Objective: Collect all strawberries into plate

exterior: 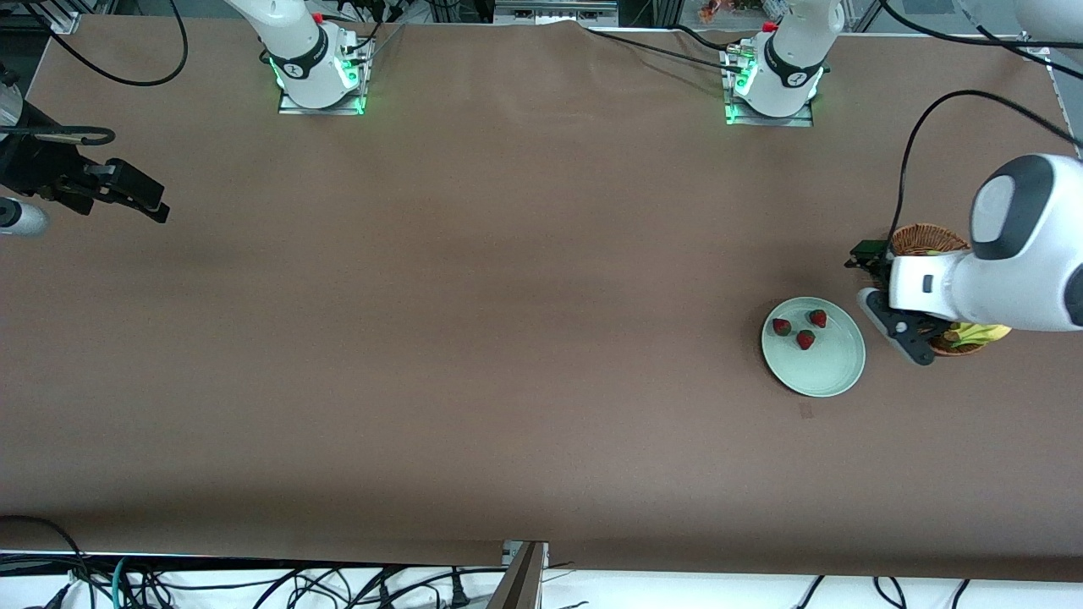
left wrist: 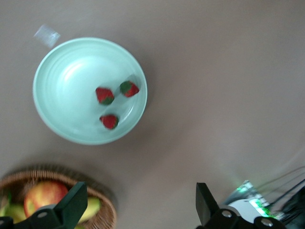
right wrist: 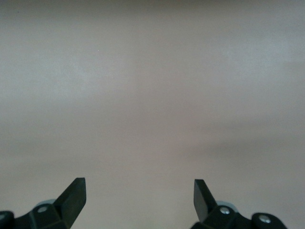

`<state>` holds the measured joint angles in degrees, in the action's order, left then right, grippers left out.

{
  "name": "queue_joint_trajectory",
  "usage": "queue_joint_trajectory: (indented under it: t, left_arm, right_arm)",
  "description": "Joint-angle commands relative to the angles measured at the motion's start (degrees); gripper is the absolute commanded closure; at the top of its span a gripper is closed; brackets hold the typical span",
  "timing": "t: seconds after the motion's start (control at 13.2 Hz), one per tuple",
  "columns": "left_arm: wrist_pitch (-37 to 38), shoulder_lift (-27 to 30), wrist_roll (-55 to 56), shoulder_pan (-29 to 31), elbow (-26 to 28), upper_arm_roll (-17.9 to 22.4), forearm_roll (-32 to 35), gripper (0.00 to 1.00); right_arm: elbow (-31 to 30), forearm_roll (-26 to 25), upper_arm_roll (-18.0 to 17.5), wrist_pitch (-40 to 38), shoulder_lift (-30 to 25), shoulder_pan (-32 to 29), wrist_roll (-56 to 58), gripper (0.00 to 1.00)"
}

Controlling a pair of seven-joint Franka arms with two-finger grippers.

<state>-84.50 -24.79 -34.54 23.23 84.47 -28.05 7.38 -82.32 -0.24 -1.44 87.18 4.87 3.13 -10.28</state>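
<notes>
Toward the left arm's end of the table, the front view showed the plate [exterior: 814, 347] with all three strawberries [exterior: 800, 328] lying on it, grouped on the part farther from the camera. Just beside the plate, at the table's end, stood a wicker basket [exterior: 928, 239] of fruit, largely covered by the left arm; the left gripper [exterior: 893, 315] hung over the basket's edge next to the plate, holding nothing. At the other end the right gripper [exterior: 127, 194] waited over bare table. From the left wrist view, the fingers [left wrist: 71, 205] stood wide apart and empty, the plate [left wrist: 57, 105] lay below with the three strawberries [left wrist: 114, 100] near one rim, and the basket [left wrist: 102, 191] showed an apple [left wrist: 44, 194]. From the right wrist view, the fingers [right wrist: 76, 193] were spread wide too, empty, with only table [right wrist: 152, 95] beneath.
</notes>
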Motion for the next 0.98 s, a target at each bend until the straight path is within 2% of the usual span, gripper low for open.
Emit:
queue_joint_trajectory:
  t: [0.0, 0.23, 0.3, 0.38, 0.53, 0.6, 0.83, 0.91]
  left_arm:
    - [6.26, 0.43, 11.03, -0.20, -6.41, -0.42, -0.53, 0.00]
    - [7.94, 0.79, 21.33, -0.46, -10.72, 0.10, -0.26, 0.00]
    - [7.51, 2.10, 22.92, -2.81, -10.73, 1.15, -0.09, 0.00]
    - [7.51, 4.20, 26.41, -7.19, -10.21, 5.77, 0.35, 0.00]
    - [5.94, 7.28, 31.44, -18.69, -9.77, 19.55, -0.08, 0.00]
    - [3.05, 9.64, 31.98, -20.83, -8.63, 21.79, -0.08, 0.00]
    - [-4.69, 21.24, 32.16, -21.20, 2.94, 23.21, -2.45, 0.00]
    - [-6.97, 22.75, 32.08, -21.73, 6.37, 24.26, -2.72, 0.00]
  right_arm:
    - [1.20, -0.20, -0.23, -0.43, 0.40, -0.05, -0.18, 0.00]
    - [1.20, -0.20, -0.23, -0.43, 0.40, -0.05, -0.18, 0.00]
    - [1.20, -0.20, -0.14, -0.43, 0.40, -0.05, -0.18, 0.00]
    - [1.20, -0.20, -0.14, -0.43, 0.40, -0.05, -0.18, 0.00]
    - [1.20, -0.20, -0.23, -0.43, 0.40, -0.05, -0.18, 0.00]
    - [1.20, -0.20, -0.23, -0.43, 0.40, -0.05, -0.18, 0.00]
    - [1.20, -0.20, -0.23, -0.43, 0.40, -0.05, -0.18, 0.00]
    - [1.20, -0.20, -0.14, -0.43, 0.40, -0.05, -0.18, 0.00]
